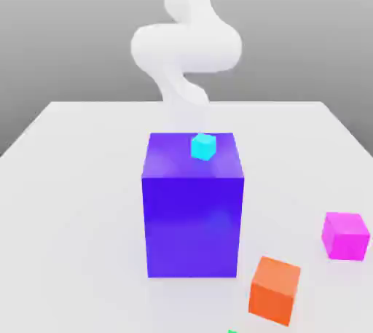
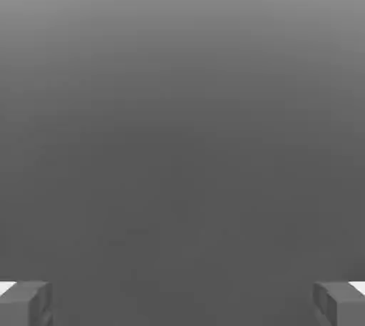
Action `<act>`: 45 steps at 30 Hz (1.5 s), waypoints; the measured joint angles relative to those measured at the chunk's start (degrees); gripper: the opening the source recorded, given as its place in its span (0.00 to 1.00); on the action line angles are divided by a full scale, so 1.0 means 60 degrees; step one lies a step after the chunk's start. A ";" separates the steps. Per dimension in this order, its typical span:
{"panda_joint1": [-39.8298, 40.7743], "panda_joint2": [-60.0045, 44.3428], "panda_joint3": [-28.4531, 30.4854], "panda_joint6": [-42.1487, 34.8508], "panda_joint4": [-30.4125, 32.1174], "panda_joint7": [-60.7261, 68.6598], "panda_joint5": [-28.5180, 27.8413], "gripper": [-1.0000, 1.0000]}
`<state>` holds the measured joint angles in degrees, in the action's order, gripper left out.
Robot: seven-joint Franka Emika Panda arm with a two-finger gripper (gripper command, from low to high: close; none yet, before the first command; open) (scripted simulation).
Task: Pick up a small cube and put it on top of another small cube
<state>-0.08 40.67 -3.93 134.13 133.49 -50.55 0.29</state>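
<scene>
Now released: see gripper [image 2: 182, 303] spread wide, gripping nothing. Find cyan cube [image 1: 204, 147] atop blue block [image 1: 192, 226] (likeliest pick, judging by size). Align squarely with cube faces, descend slowly, stop short of block top, then close evenly.

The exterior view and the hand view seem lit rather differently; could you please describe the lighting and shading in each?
Exterior view: bright and pale, the white arm washed out with little shading, a soft sheen on the blue block. Hand view: dim grey, lighter towards one edge, with the gripper's fingers dark.
</scene>
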 joint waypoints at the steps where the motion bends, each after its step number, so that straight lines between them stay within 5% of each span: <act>1: -0.0003 -0.0368 -0.0293 0.0172 0.0124 -0.0343 0.0016 0.50; 18: -0.0842 -0.6270 -0.4619 0.2844 0.2063 -0.6788 -0.1195 0.50; 23: -0.1957 -0.8074 -0.4642 0.3638 0.2548 -0.8849 -0.1973 0.50; 28: -0.3210 -0.9773 -0.3115 0.4768 0.2287 -1.0487 -0.3921 0.50; 29: -0.3455 -1.0027 -0.2811 0.4955 0.2232 -1.0708 -0.4213 0.00; 36: -0.3507 -1.0051 -0.2760 0.5005 0.2229 -1.0718 -0.4219 0.00; 41: -0.2664 -0.8570 -0.4004 0.3986 0.2555 -0.9276 -0.2272 0.00; 45: -0.1844 -0.8349 -0.3763 0.3318 0.2035 -0.7680 -0.1587 0.00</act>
<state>-11.15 -9.42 -26.51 154.04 145.70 -96.63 -9.24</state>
